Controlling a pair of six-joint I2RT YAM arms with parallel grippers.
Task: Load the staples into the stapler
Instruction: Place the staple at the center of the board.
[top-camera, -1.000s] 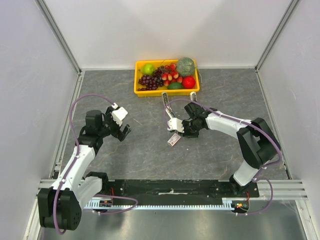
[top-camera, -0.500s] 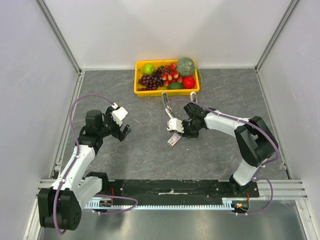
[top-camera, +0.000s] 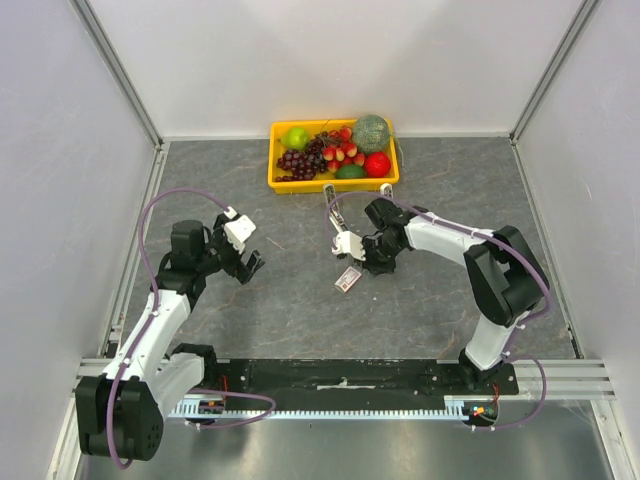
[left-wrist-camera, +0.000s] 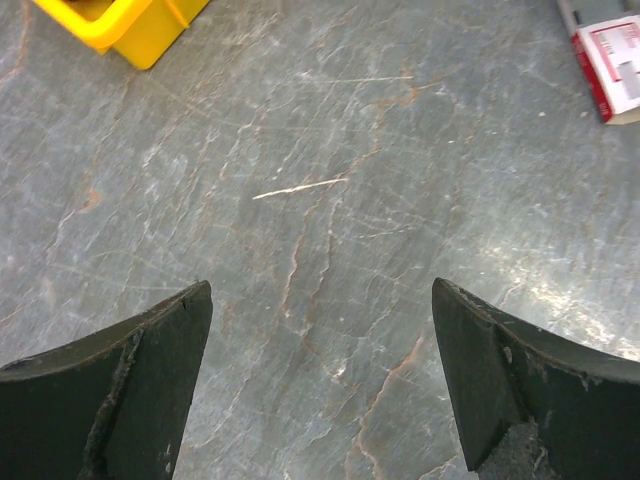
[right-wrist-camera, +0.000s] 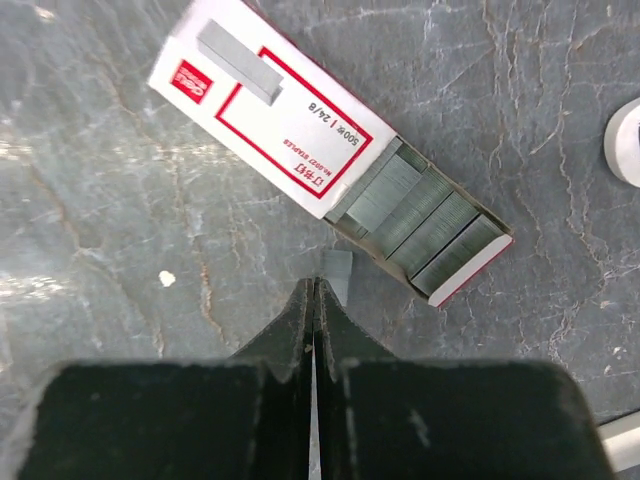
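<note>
My right claw (right-wrist-camera: 313, 297) is clenched, seemingly empty, tips beside a short loose silvery staple strip (right-wrist-camera: 338, 273), and the flat red-and-white cardboard staple box (right-wrist-camera: 262, 115) lies just ahead, long axis slanting across me, my splayed left claw (top-camera: 251, 266) well apart.

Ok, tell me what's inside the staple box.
The staple box is slid open, and its tray holds silvery staple strips lying side by side. Whatever lies further in is covered by the white sleeve.
</note>
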